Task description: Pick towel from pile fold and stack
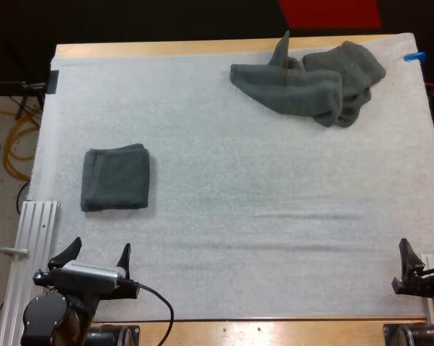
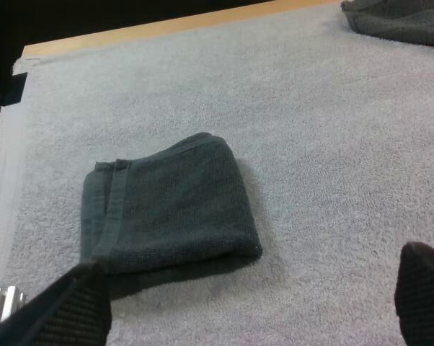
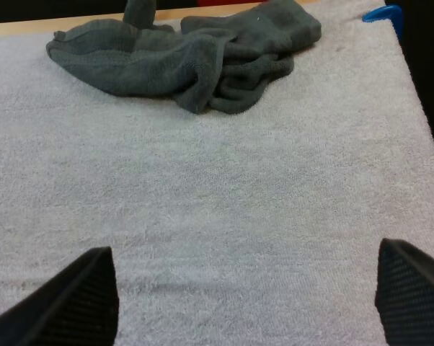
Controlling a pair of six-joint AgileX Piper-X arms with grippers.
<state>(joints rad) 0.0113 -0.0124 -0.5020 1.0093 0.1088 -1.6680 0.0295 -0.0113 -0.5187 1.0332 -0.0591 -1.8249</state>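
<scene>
**Q:** High view: where do the jaws and the towels stand?

**A:** Both arms wait at the near edge of the mat (image 1: 238, 216). The left jaws are wide open and hold nothing, and their fingers (image 2: 65, 310) sit just short of the folded towel (image 1: 116, 178). The right jaws are equally wide and empty, with the fingers (image 3: 65, 295) well apart from the pile (image 1: 311, 79). The pile lies crumpled at the far right of the mat, close to the counter (image 1: 166, 49) edge.

**Q:** What could go wrong from here?

**A:** The pile looks like several towels tangled together, with one corner standing up at the back. A deep pinch would likely lift two layers or drag the whole heap. A shallow pinch on a loose fold may slip. A push on approach could shove the cloth over the far edge, since it lies so close to it. Later, a careless set-down could knock the folded towel askew toward the mat's left border.

**Q:** Does anything stand in the way?

**A:** No. Only bare mat lies between the jaws and the pile, and between the pile and the folded towel. The long reach is the main burden.
</scene>
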